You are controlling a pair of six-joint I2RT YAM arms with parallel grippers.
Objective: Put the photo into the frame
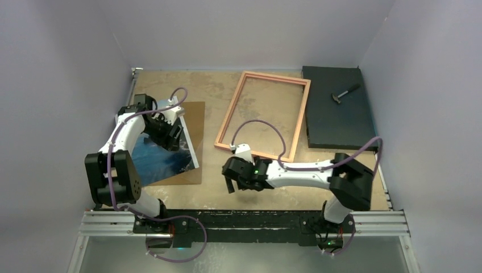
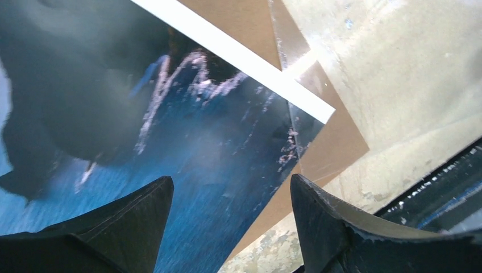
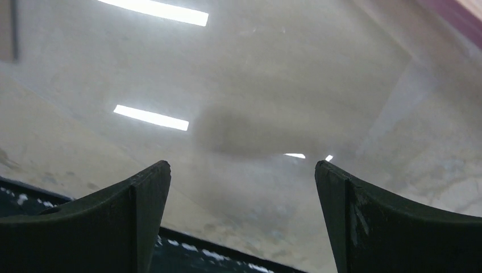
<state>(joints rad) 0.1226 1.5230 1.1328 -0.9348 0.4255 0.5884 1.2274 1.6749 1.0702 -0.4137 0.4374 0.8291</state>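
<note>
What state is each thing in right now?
photo: flat on the backing board, not in the frame
frame: lying flat, no photo inside
backing board: flat, under the photo
left gripper: open, over the photo
right gripper: open, holding nothing
hammer: lying on the black pad

Finding: a robotics test cell on a lab bench, not a domestic or retail space. Plain pale walls (image 1: 239, 28) enclose a scuffed board tabletop (image 1: 210, 96) at 9, 12 and 3 o'clock. An aluminium rail (image 1: 381, 223) at 6 o'clock carries the cabled left arm (image 1: 122, 142) and right arm (image 1: 301, 173). A black mat (image 1: 335, 119) at 2 o'clock bears a small hammer (image 1: 345, 92). Bright bars (image 3: 150, 118) mirrored in the right wrist view are probably ceiling strip lights.
</note>
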